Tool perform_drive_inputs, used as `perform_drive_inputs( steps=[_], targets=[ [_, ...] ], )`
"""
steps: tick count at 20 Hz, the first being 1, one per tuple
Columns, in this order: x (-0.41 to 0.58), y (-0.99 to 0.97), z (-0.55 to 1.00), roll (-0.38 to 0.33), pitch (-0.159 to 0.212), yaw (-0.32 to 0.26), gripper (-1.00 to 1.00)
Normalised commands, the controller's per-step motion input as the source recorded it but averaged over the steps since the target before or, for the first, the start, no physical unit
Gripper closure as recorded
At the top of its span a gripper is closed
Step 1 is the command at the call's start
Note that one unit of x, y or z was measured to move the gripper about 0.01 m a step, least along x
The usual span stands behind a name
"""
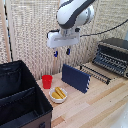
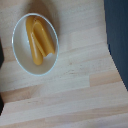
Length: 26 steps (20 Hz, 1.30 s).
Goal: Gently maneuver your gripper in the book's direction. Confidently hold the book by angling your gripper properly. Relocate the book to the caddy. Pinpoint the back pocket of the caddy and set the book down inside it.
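The navy-blue book (image 1: 75, 77) stands tilted on its edge near the middle of the wooden table, its ribbed lighter edge facing the exterior view's right. My gripper (image 1: 61, 52) hangs well above the table, above and to the left of the book, with its two blue-tipped fingers apart and nothing between them. The black fabric caddy (image 1: 20, 97) fills the lower left of the exterior view, a divider splitting it into compartments. In the wrist view a dark blue surface (image 2: 118, 30) at the frame edge looks like the book; my fingers do not show there.
A white bowl with yellow food (image 1: 58, 94) sits beside the caddy and shows in the wrist view (image 2: 35, 42). A red cup (image 1: 47, 81) stands behind it. A dark toaster oven (image 1: 113, 55) with a pulled-out rack (image 1: 95, 72) is at the exterior view's right.
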Motion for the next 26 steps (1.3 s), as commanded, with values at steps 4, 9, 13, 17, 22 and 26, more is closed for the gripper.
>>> perform_drive_inputs(
  steps=[4, 9, 13, 17, 22, 26],
  targets=[
    [0.09, -0.59, -0.25, 0.002, -0.021, 0.208, -1.0],
    [0.143, -0.55, -0.23, 0.0, -0.005, 0.25, -1.0],
    [0.086, -0.5, -0.23, 0.0, 0.0, 0.237, -1.0],
    [0.0, -0.44, -0.24, 0.0, 0.0, 0.147, -1.0],
    [-0.035, -0.34, -0.28, 0.0, -0.001, 0.009, -1.0],
    [-0.006, -0.29, -0.28, 0.0, 0.0, -0.019, -1.0]
  ],
)
